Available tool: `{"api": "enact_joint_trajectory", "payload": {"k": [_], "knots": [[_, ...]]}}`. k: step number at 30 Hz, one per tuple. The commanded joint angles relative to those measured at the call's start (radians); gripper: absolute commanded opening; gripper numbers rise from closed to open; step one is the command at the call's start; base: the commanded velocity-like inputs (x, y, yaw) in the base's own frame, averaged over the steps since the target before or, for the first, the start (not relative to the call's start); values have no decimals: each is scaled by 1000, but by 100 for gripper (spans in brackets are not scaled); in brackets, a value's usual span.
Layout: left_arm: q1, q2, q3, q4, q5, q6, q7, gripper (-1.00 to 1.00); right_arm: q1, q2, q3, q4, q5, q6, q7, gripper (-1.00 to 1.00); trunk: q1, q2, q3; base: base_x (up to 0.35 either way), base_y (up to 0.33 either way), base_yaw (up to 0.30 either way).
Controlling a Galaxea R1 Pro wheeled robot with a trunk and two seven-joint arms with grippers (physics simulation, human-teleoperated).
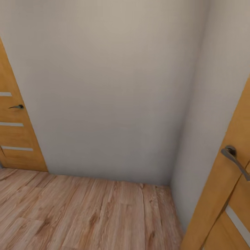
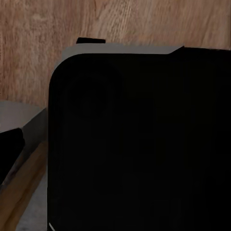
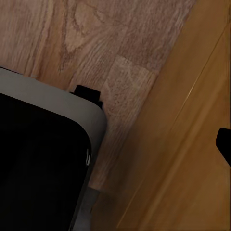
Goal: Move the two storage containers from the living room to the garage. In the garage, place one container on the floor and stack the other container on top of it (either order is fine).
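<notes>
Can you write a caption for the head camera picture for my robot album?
A plain wall corner over a wood floor, with one wooden door at left and another door close at right.

Robot's in transit here, so all there is to go on is a corner with a light wood plank floor running up to a plain white wall. There's a wooden door with glass slits on the left, shut against the wall, and another wooden door close on the right with a dark lever handle.
</notes>
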Motion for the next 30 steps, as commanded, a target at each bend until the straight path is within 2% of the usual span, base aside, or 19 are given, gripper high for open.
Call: {"api": "enact_joint_trajectory", "payload": {"k": [1, 23, 30], "knots": [[0, 0, 1, 0, 6, -3, 0, 100, -1, 0, 8, 3, -10, -6, 3, 100, 1, 0, -1, 321, 0, 0], [0, 0, 1, 0, 6, -3, 0, 100, -1, 2, 9, 3, -2, 1, 3, 100, 1, 0, -1, 321, 0, 2], [0, 0, 1, 0, 6, -3, 0, 100, -1, 1, 9, 3, -1, 1, 3, 100, 1, 0, -1, 321, 0, 213]]}}
